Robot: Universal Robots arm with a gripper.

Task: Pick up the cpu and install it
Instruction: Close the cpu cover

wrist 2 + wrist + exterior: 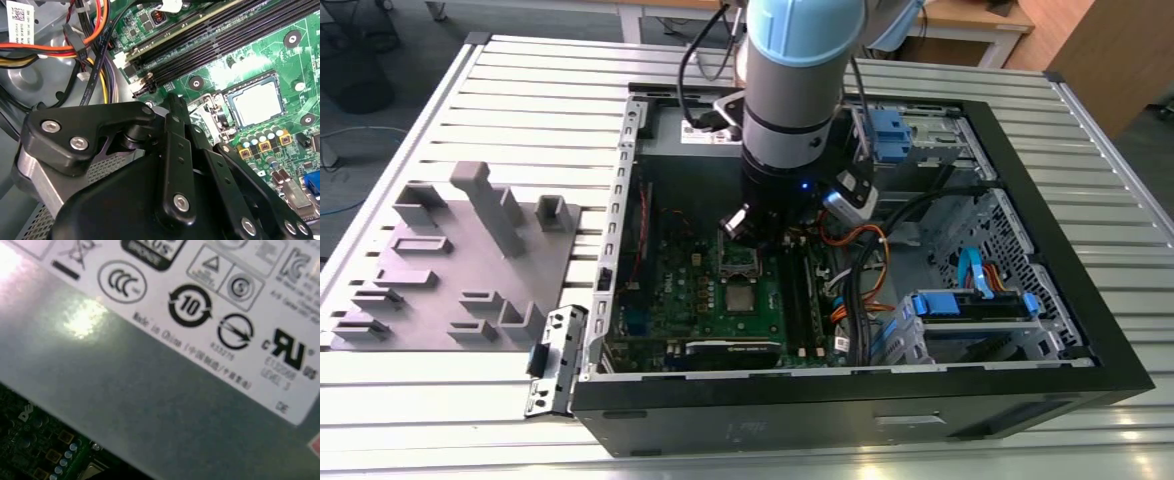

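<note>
Cpu (254, 104), a flat silvery-grey square chip, sits in the green motherboard (280, 55) socket just beside the black gripper (172, 107); its fingers are shut.

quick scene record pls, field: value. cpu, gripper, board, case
cpu: flat, silvery top, seated in the socket on the green board
gripper: above the board, inside the case, beside the socket
green board: lying in the case, black memory slots alongside the socket
case: black, side open, lying on the slatted table
cables: orange, yellow, black bundle beside the board
</note>
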